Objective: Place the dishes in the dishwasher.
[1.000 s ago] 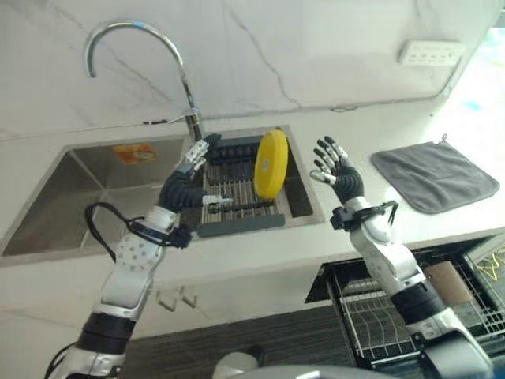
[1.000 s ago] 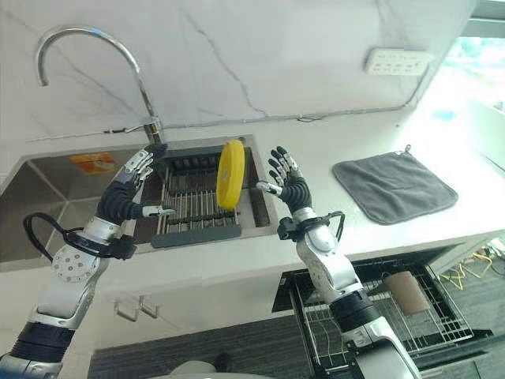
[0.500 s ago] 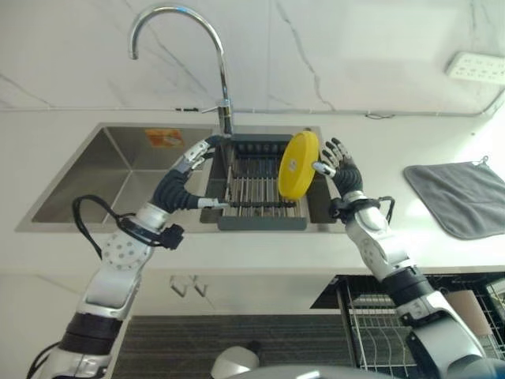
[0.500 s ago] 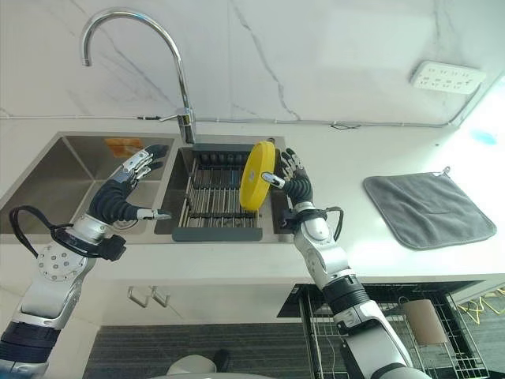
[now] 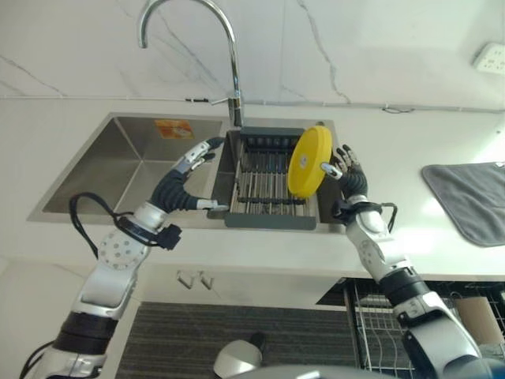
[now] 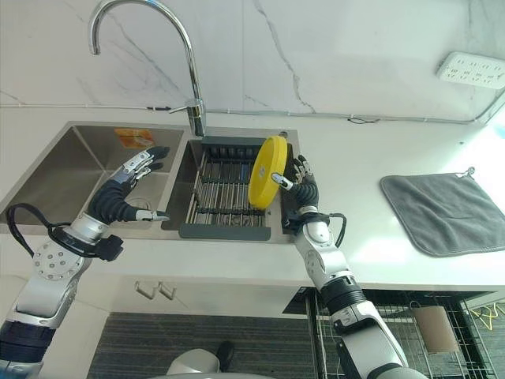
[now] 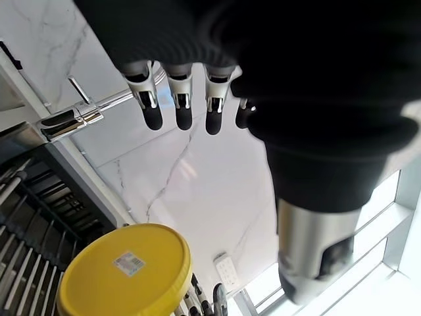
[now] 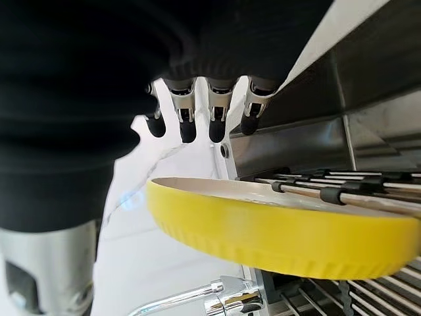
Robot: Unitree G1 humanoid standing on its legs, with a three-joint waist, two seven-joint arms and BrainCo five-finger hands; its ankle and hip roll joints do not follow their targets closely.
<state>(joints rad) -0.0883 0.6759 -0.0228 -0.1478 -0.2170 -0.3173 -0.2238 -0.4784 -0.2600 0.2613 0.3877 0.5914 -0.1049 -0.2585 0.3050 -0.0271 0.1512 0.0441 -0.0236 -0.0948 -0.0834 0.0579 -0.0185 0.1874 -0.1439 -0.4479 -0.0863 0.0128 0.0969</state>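
A pale marble-look bench (image 6: 379,237) runs across the scene, with a stainless steel double sink (image 6: 71,170) set into it and a tall curved chrome tap (image 6: 185,71) behind. A dark grey slatted drying rack (image 6: 225,197) sits in the right basin. A folded grey cloth (image 6: 442,209) lies on the bench well to the right. The round yellow plate (image 6: 267,172) stands on edge at the right end of the rack, leaning against its bars. The right hand (image 6: 304,189) is just beside the plate's right face, its fingers (image 8: 187,122) straight and spread, the thumb reaching to the plate; it grips nothing. The left hand (image 6: 126,185) hovers over the divider between the basins, fingers (image 7: 181,105) loosely extended and empty.
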